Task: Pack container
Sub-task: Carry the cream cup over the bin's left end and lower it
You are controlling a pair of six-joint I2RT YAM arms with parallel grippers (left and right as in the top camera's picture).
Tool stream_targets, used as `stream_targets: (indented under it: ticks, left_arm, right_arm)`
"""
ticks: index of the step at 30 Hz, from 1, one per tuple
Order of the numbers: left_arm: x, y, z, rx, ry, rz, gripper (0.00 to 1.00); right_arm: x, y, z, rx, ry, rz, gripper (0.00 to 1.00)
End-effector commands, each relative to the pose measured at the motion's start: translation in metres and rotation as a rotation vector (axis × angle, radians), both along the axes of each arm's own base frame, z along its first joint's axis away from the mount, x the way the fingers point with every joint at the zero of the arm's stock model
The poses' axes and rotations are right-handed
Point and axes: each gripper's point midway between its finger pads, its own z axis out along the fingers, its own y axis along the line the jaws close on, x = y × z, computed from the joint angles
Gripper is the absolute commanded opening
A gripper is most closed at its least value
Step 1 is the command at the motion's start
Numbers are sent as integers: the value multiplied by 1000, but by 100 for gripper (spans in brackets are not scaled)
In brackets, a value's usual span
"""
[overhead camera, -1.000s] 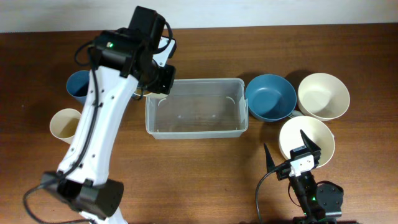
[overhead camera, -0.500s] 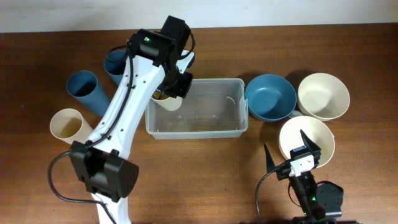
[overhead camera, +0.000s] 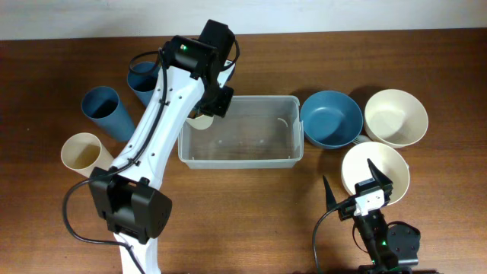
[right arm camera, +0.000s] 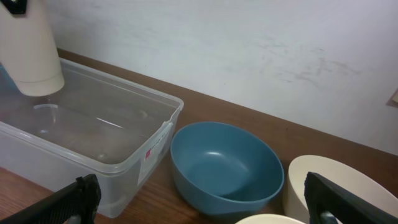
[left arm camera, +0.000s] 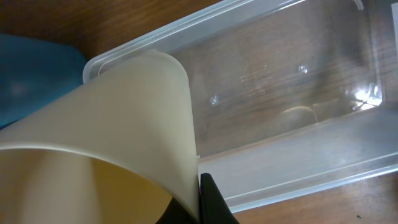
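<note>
The container is a clear plastic bin in the middle of the table with nothing lying in it. My left gripper is shut on the rim of a cream cup and holds it upright over the bin's left end. In the left wrist view the cup fills the left side, a black finger pressed against its wall, with the container beyond. The right wrist view shows the cup hanging at the far end of the container. My right gripper stands open near the front edge, holding nothing.
Two blue cups and a cream cup lie left of the bin. To its right are a blue bowl and two cream bowls. The right wrist view shows the blue bowl close ahead.
My left arm has come down, lowering the cream cup over the bin's left end. The right arm has not moved.
</note>
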Motion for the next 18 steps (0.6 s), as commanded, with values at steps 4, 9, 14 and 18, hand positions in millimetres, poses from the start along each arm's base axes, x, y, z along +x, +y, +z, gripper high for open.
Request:
stream_targets:
  ticks: [4,9,14,18]
  left_arm:
    - [7,4,-30,52,54,4,2]
    - [9,3,-49,69,96,3,2]
    - [10,3,-58,77,111,3,2]
    - [10,3,-58,77,111,3,2]
  right_arm:
    - [-1,3,-3,-3,6,13,99]
    - [-1,3,-3,-3,6,12,99]
    - [-1,3,-3,-3,6,12,99]
    - [-1,3,-3,-3,6,13,99]
